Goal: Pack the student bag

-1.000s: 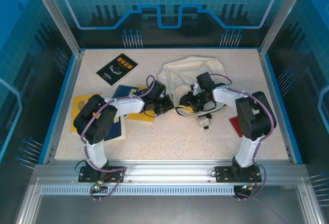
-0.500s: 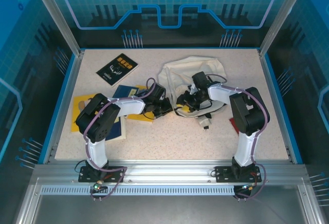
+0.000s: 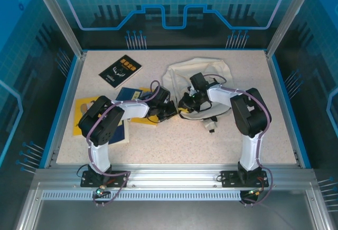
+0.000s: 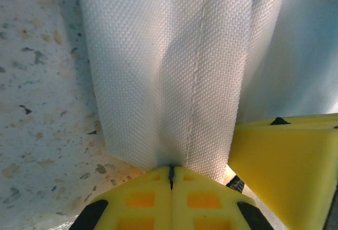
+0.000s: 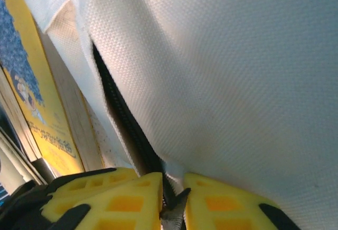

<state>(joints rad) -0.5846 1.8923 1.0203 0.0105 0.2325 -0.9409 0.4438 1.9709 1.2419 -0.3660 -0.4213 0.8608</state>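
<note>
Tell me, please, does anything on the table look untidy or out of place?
The student bag lies crumpled and slumped flat, not standing upright. To its left, the yellow and blue books sit in a skewed, overlapping pile rather than a neat stack.

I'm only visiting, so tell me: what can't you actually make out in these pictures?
- Inside of the student bag: top view, fabric folds and the right arm cover its opening.
- Whether the right hand grips the zipper yet: right wrist view, the bottom edge cuts it off.
- Covers of the yellow books: top view, too small, and partly under the left arm.
</note>
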